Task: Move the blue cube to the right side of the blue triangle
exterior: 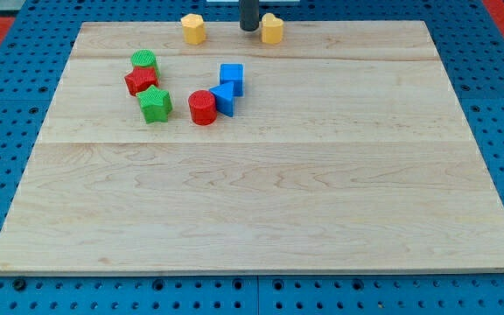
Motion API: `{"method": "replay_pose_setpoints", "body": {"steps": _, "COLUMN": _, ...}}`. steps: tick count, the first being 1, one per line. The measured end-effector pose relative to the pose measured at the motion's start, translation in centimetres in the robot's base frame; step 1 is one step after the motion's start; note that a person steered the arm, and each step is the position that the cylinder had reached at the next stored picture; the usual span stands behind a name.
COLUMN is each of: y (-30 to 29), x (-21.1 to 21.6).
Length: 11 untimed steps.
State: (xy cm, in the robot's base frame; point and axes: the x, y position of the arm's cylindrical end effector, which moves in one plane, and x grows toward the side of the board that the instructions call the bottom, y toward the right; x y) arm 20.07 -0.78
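One blue cube [232, 77] touching blue triangle [223, 98]

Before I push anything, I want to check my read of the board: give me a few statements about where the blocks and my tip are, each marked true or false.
1. My tip is at the view's top, between two yellow blocks. True.
2. The blue cube lies below the blue triangle. False: it lies above it.
3. The red cylinder sits at the blue triangle's left. True.
4. My tip touches the blue cube. False: it is well above it.
5. The red star lies between two green blocks. True.
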Motion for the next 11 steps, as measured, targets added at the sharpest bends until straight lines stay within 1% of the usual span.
{"method": "replay_pose_setpoints", "body": {"steps": 1, "y": -4.6, "x": 1.8}}
{"method": "replay_pose_setpoints", "body": {"steps": 3, "y": -10.7, "x": 6.4}}
{"method": "replay_pose_setpoints", "body": {"steps": 4, "y": -7.6, "x": 10.2}}
{"method": "replay_pose_setpoints", "body": {"steps": 5, "y": -7.1, "x": 10.8}}
{"method": "replay_pose_setpoints", "body": {"steps": 6, "y": -6.0, "x": 10.8}}
{"method": "replay_pose_setpoints", "body": {"steps": 8, "y": -0.3, "x": 12.0}}
{"method": "replay_pose_setpoints", "body": {"steps": 9, "y": 0.4, "x": 10.3}}
{"method": "replay_pose_setpoints", "body": {"steps": 10, "y": 5.3, "x": 8.9}}
{"method": "replay_pose_setpoints", "body": {"steps": 11, "y": 10.4, "x": 9.8}}
